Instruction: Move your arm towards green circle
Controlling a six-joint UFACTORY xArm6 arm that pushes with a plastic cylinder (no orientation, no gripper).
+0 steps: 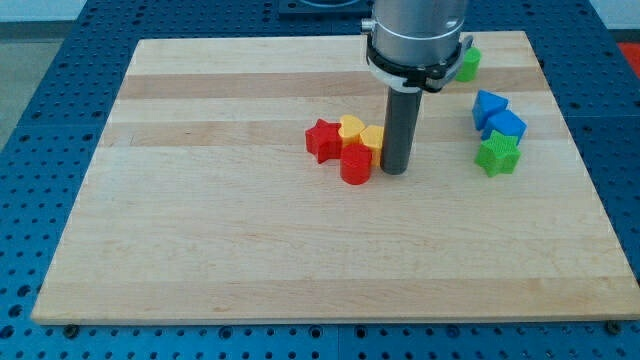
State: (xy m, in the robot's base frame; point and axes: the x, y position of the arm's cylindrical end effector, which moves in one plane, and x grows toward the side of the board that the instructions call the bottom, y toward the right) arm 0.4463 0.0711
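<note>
Now my tip — a smooth dark rod, no pincer visible — touches the yellow block, far from the green circle.

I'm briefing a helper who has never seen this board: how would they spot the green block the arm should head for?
Start at the wooden board's top right corner. Beside the arm's grey housing, on the view's right, a green block peeks out, partly hidden. Unlike the green star lower down, it touches no blue blocks.
</note>
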